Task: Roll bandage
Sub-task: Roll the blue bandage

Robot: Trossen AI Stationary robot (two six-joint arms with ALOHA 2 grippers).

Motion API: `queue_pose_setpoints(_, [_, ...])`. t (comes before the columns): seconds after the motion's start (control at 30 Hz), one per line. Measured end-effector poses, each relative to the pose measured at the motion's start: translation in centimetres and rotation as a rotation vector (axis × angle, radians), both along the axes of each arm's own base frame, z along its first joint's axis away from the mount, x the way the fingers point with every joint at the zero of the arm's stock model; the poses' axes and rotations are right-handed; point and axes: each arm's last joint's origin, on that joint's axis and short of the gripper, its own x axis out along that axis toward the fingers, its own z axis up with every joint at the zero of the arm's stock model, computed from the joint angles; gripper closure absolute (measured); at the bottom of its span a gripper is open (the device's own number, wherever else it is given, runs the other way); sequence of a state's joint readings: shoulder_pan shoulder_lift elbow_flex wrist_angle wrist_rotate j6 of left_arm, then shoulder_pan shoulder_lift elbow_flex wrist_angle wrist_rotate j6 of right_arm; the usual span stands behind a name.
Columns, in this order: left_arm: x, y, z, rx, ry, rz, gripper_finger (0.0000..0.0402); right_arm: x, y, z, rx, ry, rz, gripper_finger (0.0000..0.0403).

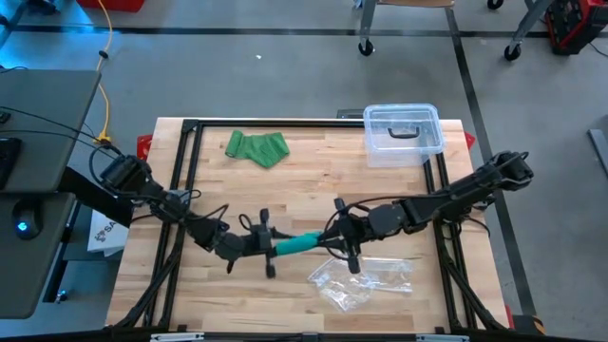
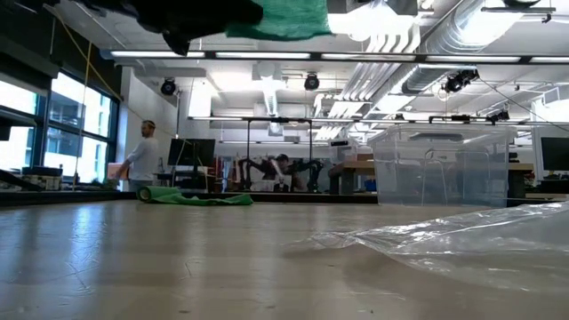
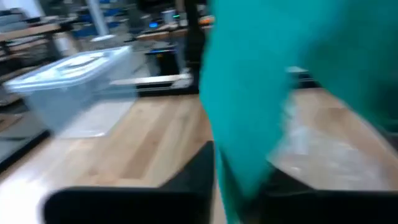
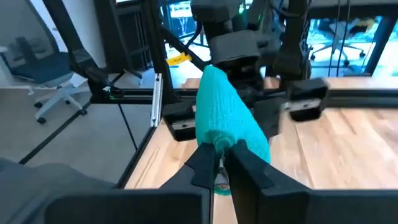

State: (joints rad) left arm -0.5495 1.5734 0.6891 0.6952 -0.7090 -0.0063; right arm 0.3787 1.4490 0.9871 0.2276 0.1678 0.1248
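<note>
A teal bandage (image 1: 299,244), partly rolled into a thick tube (image 4: 227,112), hangs above the middle of the table between my two grippers. My left gripper (image 1: 275,247) is shut on its left end and my right gripper (image 1: 332,236) on its right end. From table height it shows as green cloth (image 2: 284,18) high above the wood. A second, green bandage (image 1: 256,147) lies crumpled flat on the table at the far side. My left gripper pinches the teal bandage's left end (image 3: 242,124) between its two fingers, coming about level from the table's left. The cloth fills the gap between the fingers, and the bandage is lifted clear of the table. My right gripper pinches the bandage's right end (image 4: 219,140) between its two fingertips (image 4: 205,158). It comes about level from the table's right, its fingers lying along the roll. The roll reaches away from the fingers toward the left gripper, clear of the table.
A clear lidded plastic box (image 1: 404,133) stands at the far right. A crumpled clear plastic bag (image 1: 361,280) lies on the wood just near of the grippers. A black frame (image 1: 185,171) runs along the table's sides. A person (image 2: 142,156) stands far off in the room.
</note>
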Motion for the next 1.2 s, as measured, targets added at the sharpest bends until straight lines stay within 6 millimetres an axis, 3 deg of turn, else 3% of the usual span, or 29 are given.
queue_pose_setpoints(0.5, [-0.8, -1.6, 0.0, -0.218, 0.020, -0.155, 0.0401, -0.8, 1.0, -0.5, -0.300, 0.010, -0.097, 0.0382])
queue_pose_setpoints(0.67, [-0.8, -1.7, 0.9, -0.245, -0.044, -0.208, 0.0401, -1.2, 2.2, -0.7, -0.476, -0.011, -0.096, 0.0382])
queue_pose_setpoints(0.93, [-1.2, -1.9, 2.7, -0.274, -0.141, -0.321, 0.0401, -0.6, 5.0, -2.9, -0.812, -0.044, -0.099, 0.0382])
queue_pose_setpoints(1.2, [-2.2, -2.1, 4.5, -0.313, -0.183, -0.406, 0.0400, -1.4, 6.6, -3.0, -1.012, -0.064, -0.109, 0.0382])
